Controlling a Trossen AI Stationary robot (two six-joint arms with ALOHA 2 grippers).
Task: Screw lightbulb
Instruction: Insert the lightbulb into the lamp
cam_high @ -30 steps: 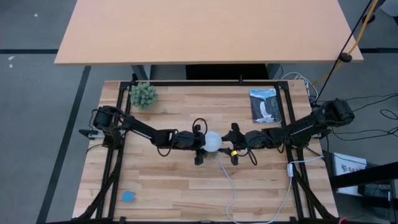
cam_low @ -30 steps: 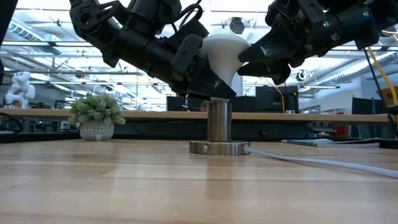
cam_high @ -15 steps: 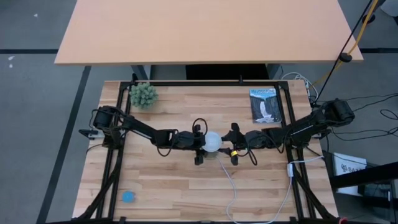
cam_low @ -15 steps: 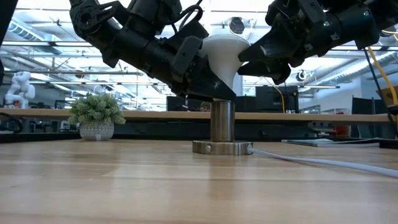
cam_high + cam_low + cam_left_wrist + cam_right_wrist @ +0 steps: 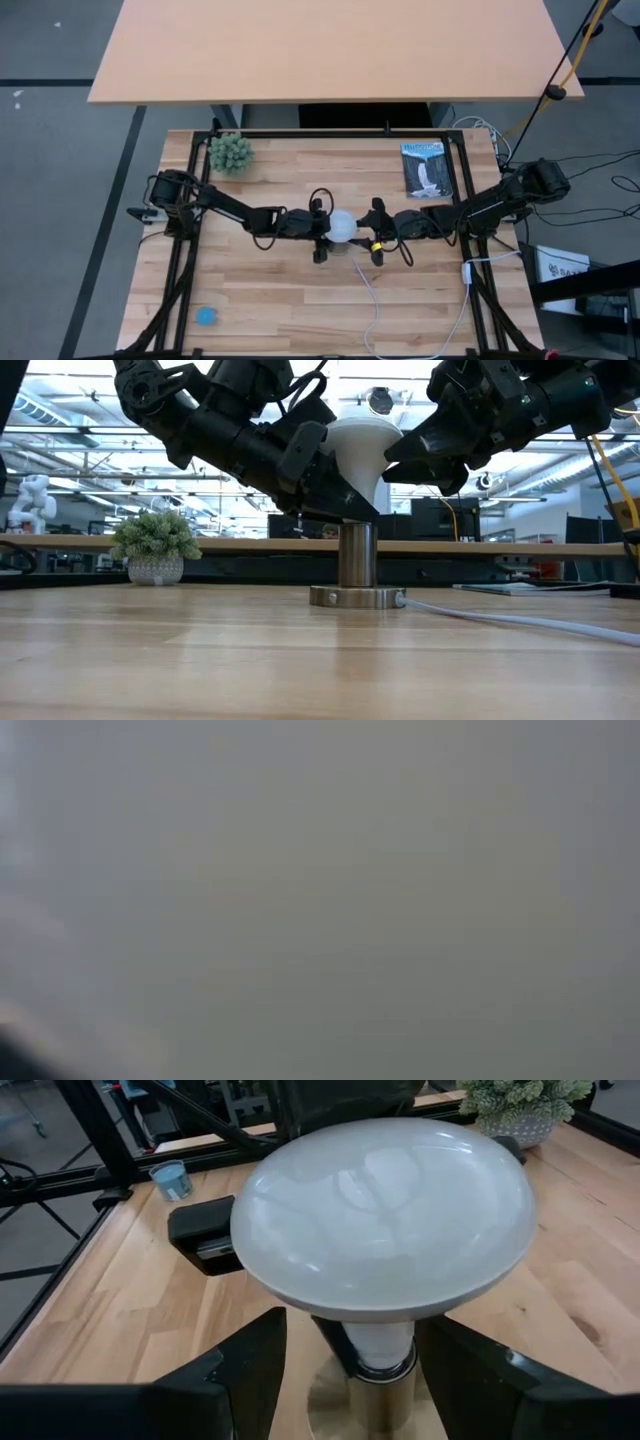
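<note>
The white lightbulb [image 5: 343, 228] stands upright at the table's middle, its narrow base in the silvery socket [image 5: 357, 555], which rests on its flat round foot [image 5: 357, 597]. My left gripper [image 5: 330, 232] comes from the table's left and is part open around the bulb. My right gripper [image 5: 372, 232] comes from the right and is open. Its fingers stand on either side of the bulb's neck [image 5: 383, 1342], below the globe [image 5: 385, 1205], with gaps showing. The left wrist view shows only grey blur. My left gripper has its two fingers part open around the lightbulb, slanting down from the table's left. One finger [image 5: 205, 1235] lies against the globe's underside near its wide rim [image 5: 250, 1250]; the globe hides the other. The bulb stands upright with its base in the socket.
The socket's thin white cord [image 5: 365, 290] runs to the table's near edge. A small potted plant [image 5: 231, 152] stands at the far left and a booklet [image 5: 426, 170] lies at the far right. A small blue disc [image 5: 206, 316] lies near the front left corner.
The socket and the bulb have shifted slightly toward the table's right. Both grippers stay about where they were.
</note>
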